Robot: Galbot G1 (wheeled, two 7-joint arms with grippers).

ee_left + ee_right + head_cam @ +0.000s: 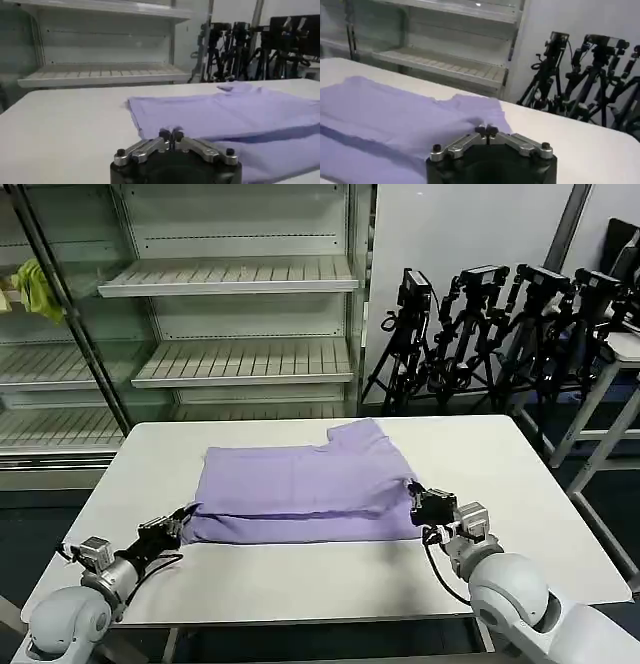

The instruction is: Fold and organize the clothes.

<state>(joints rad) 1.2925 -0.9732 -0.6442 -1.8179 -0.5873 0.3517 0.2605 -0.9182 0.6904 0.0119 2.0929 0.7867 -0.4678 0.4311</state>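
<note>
A lavender T-shirt (300, 484) lies on the white table (300, 579), folded into a wide band, with a sleeve sticking out at its far right. No print shows on it. My left gripper (186, 520) is at the shirt's near left corner, jaws shut with a small hump of fabric pinched at the tips (171, 134). At the shirt's near right edge, my right gripper (413, 502) is also shut, and fabric bunches around its tips (485, 131). In the left wrist view the T-shirt (225, 112) spreads away from the jaws. The right wrist view shows the T-shirt (380, 110) the same way.
Empty white shelving (230, 279) stands behind the table, with a yellow-green cloth (38, 286) on its left side. Black camera tripods (500, 334) crowd the back right. Another table's edge (625, 349) shows at the far right. Bare tabletop lies in front of the shirt and to both sides.
</note>
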